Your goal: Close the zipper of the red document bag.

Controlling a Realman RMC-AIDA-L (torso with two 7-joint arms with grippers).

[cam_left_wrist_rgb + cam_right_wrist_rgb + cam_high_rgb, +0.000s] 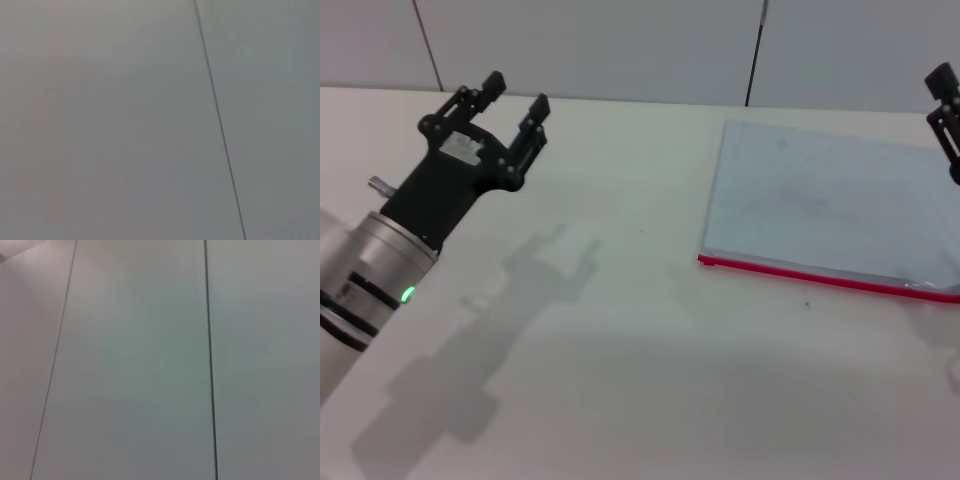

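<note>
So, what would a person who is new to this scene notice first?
Probably the red zipper, a bright strip along the near edge of the pale document bag lying flat on the white table, to the robot's right. Next, the black left gripper, open, above the table on the left. The right gripper only peeks in at the right edge.

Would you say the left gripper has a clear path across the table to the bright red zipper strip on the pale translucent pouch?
Probably yes. The left gripper is raised over bare white table, open, and nothing lies between it and the zipper strip along the pouch's near edge. Whether it reaches that far is uncertain.
</note>
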